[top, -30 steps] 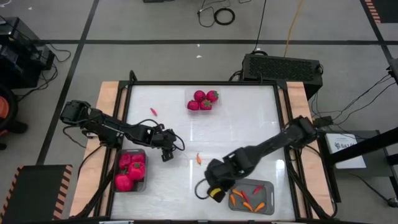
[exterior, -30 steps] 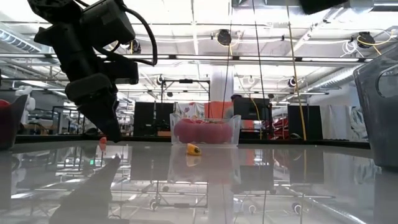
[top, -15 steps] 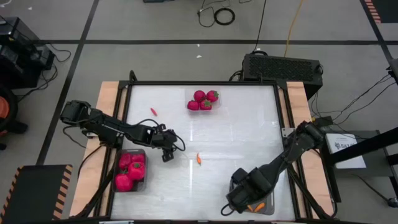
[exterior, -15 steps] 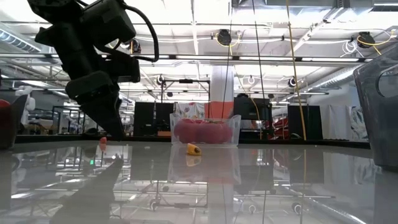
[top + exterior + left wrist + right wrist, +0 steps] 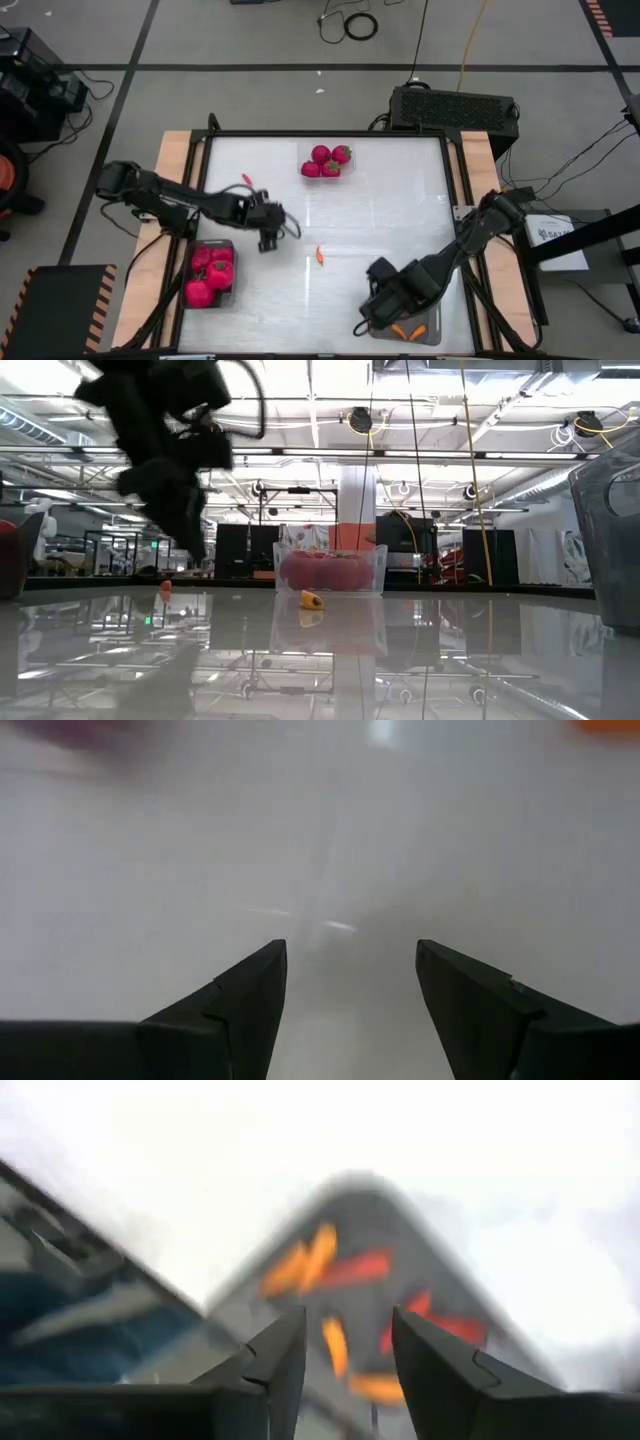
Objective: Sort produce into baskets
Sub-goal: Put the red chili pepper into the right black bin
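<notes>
Surface (image 5: 390, 220): white, glossy, framed in wood at both sides. I hold both arms over it.

Left bin (image 5: 210, 273): grey, at the near left edge, loaded with lumpy magenta-red pieces (image 5: 205, 278).

Right bin (image 5: 425, 325): grey, at the near right edge, partly under my right arm. The right wrist view shows slender orange and red pieces (image 5: 345, 1270) lying in it.

Clear tray (image 5: 327, 161): far middle of the surface, holding round red pieces with green tops (image 5: 322, 155). In the low view it sits behind the stray orange piece.

Left gripper (image 5: 267, 238): just beyond the left bin, over bare surface. Jaws stand wide and empty in the left wrist view.

Right gripper (image 5: 335, 1342): poised above the right bin, looking down into it. Jaws part only narrowly, with nothing between them.

Stray orange piece (image 5: 318, 256): alone near the middle of the surface, between the two grippers, nearer the left one.

Stray red piece (image 5: 246, 180): slender, toward the far left, well apart from any container.

Step in hand, as I judge it: the right arm is at its bin with nothing held, and two slender strays remain unsorted.

Next move calls for: bringing open jaws low over the red piece, closing finely on so small a thing, then carrying it to the right bin.
</notes>
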You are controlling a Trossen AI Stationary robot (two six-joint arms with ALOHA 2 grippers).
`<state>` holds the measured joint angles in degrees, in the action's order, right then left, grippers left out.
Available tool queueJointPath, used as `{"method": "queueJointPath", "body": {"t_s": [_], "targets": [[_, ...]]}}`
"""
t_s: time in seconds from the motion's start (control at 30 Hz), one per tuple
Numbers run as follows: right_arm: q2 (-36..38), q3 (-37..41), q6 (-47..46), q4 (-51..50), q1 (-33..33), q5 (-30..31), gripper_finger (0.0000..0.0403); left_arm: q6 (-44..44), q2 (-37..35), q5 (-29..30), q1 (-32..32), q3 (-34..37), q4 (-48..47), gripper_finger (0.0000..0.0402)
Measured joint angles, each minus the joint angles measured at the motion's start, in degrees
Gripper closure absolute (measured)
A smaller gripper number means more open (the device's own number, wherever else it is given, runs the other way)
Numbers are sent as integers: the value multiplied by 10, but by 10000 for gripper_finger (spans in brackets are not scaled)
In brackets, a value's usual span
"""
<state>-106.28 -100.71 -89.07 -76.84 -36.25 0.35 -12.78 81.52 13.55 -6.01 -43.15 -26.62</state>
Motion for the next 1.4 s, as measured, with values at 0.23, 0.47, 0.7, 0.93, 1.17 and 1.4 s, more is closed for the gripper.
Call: {"method": "queueJointPath", "body": {"t_s": [0.23, 0.47, 0.7, 0.93, 1.17, 1.4], "targets": [[29, 0, 64, 0, 50, 106, 259, -99, -10, 28, 139, -141, -177, 171], [31, 0, 162, 6, 91, 103, 259, -109, -9, -35, 303, -148, -227, 171], [31, 0, 314, 16, 137, 163, 259, -220, -9, -30, 407, -132, -229, 171], [37, 0, 542, -27, 196, 163, 259, -356, -9, -23, 418, -91, -216, 171], [123, 46, 717, -47, 257, 202, 259, -482, -9, -24, 413, -39, -178, 171], [248, 215, 847, 106, 339, 174, 259, -577, -9, -23, 396, 8, -104, 171]]}}
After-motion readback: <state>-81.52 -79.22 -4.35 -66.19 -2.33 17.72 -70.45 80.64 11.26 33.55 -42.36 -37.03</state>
